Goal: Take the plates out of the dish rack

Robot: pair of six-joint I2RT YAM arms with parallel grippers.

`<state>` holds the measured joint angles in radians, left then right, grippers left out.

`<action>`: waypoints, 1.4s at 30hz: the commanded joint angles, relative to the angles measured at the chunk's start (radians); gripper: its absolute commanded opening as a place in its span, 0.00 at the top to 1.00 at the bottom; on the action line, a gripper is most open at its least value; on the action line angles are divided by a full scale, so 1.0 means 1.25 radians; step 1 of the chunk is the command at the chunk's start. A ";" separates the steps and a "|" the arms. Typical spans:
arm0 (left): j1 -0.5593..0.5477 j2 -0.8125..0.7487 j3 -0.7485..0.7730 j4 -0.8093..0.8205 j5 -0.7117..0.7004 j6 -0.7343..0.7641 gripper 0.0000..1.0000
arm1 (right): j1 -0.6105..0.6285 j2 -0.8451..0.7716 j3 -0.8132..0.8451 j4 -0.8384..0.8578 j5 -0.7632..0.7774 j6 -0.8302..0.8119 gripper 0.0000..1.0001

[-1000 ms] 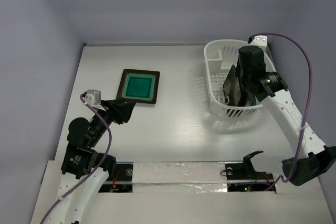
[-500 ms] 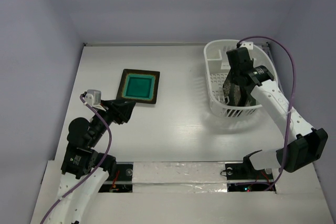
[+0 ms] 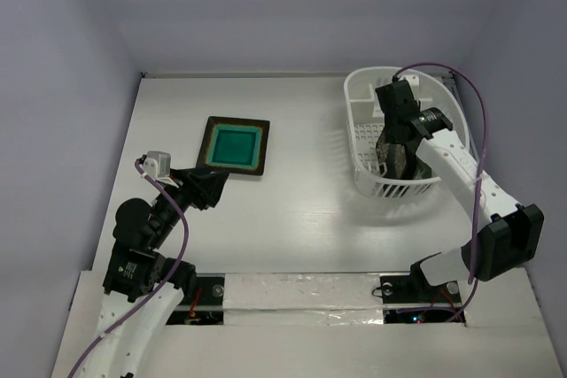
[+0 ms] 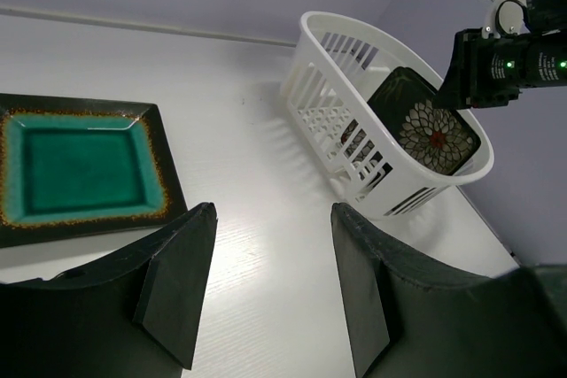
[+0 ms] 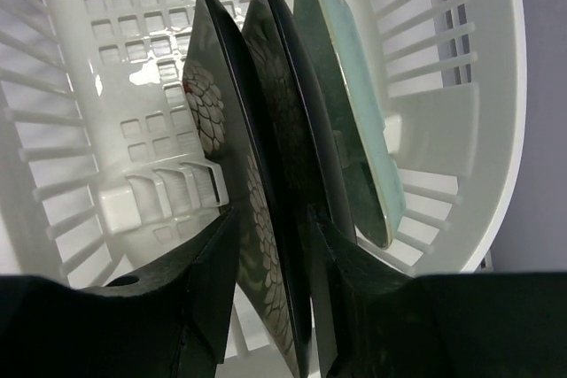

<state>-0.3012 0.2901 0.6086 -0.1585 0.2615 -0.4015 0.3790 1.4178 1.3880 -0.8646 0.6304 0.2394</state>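
Observation:
The white dish rack (image 3: 354, 99) stands at the back right and also shows in the left wrist view (image 4: 328, 77). In the right wrist view, two black flower-patterned plates (image 5: 217, 121) (image 5: 279, 86) and a pale mint-green plate (image 5: 354, 121) stand on edge in the rack (image 5: 115, 68). My right gripper (image 5: 275, 219) is open inside the rack, with one jaw on each side of the leftmost black plate's top edge. The dark plate with the teal centre (image 3: 237, 147) lies flat on the table. My left gripper (image 4: 275, 210) is open and empty, just in front of that plate (image 4: 80, 170).
The rack sits close to the right wall and the table's back right corner. Lilac walls close in the table on the left, back and right. White table surface lies between the teal plate and the rack.
My right arm has swung its wrist lower and further into the rack, bringing the jaws down over the black plate. The left arm and the teal plate have not moved.

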 commanded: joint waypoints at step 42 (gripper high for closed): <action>-0.003 -0.014 -0.003 0.037 0.015 0.000 0.49 | 0.039 0.016 0.134 -0.042 0.193 -0.070 1.00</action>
<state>-0.3012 0.2771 0.6086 -0.1581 0.2695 -0.4015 0.4171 1.5318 1.4601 -0.9802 0.7570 0.1692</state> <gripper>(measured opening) 0.513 0.150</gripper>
